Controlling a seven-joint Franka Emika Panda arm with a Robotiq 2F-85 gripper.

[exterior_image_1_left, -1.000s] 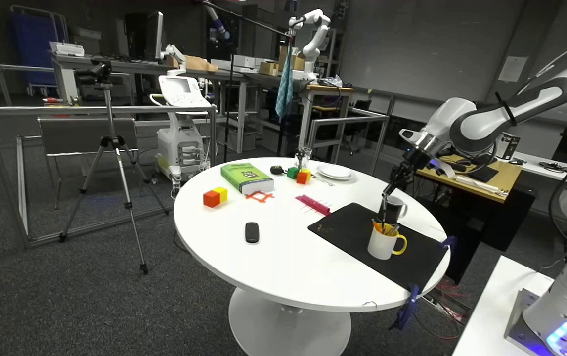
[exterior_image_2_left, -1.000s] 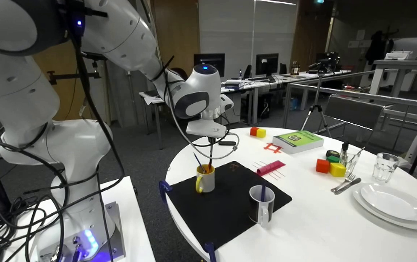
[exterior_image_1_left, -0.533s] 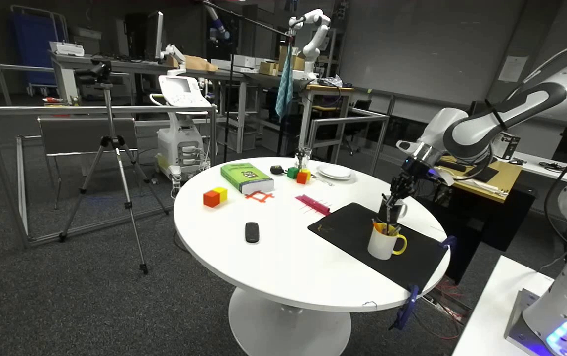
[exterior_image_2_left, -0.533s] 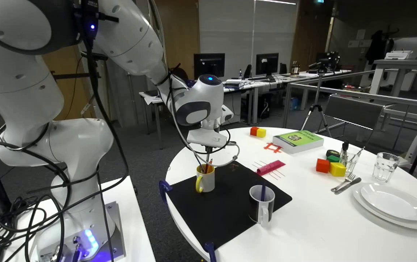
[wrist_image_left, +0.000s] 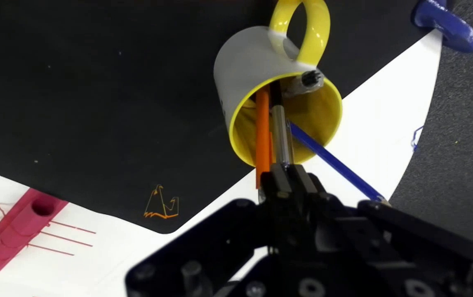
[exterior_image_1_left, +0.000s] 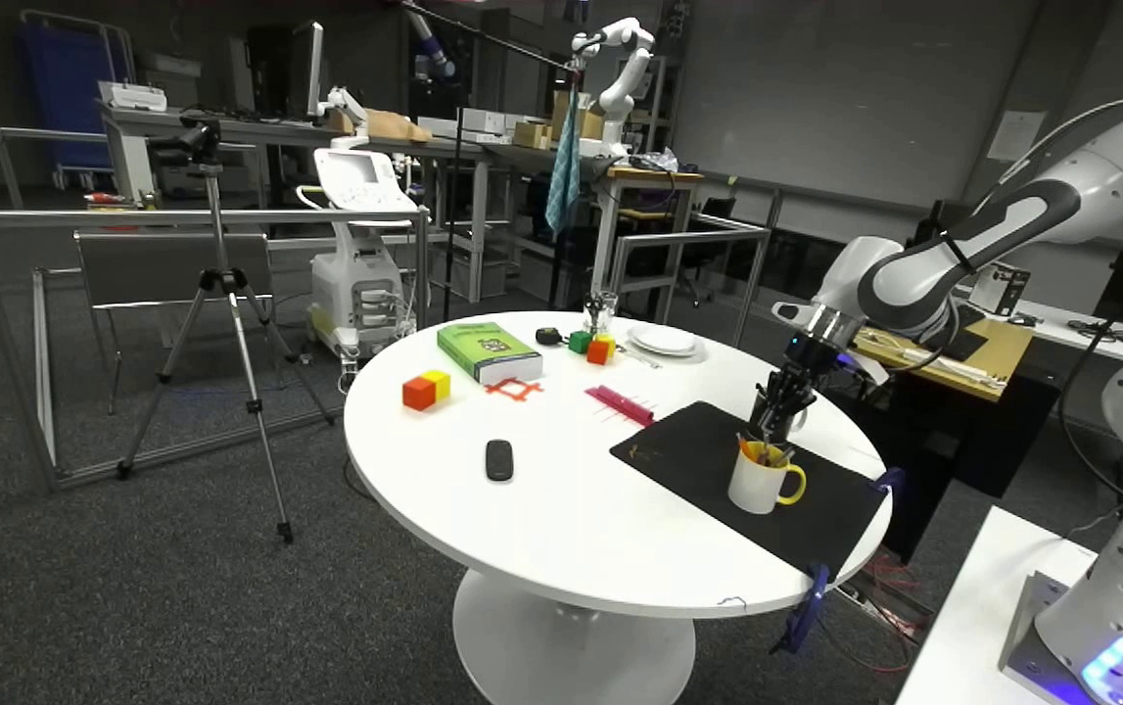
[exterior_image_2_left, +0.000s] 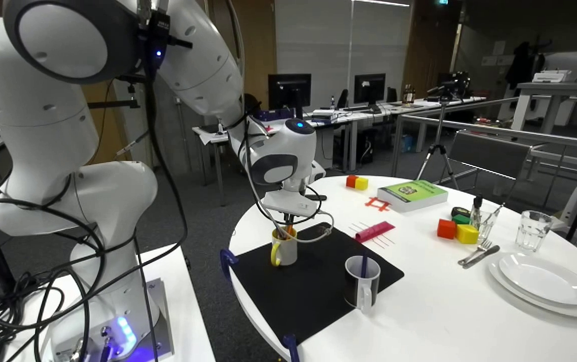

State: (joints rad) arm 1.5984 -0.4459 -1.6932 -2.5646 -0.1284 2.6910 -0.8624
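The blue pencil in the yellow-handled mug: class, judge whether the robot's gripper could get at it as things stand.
Probably not yet: the gripper appears closed on a silver pen. Emptied, it might, since the blue pencil sticks out past the rim of the mug.

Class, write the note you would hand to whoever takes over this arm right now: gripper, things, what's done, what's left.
Gripper: closed around a pen, above the white mug.
Things: white mug upright on the mat, also holding an orange pencil and a blue pencil; black mug at the mat's edge.
Done: the pen is gripped, its lower end inside the white mug.
Left: the pen is neither let go nor lifted clear of that mug yet.
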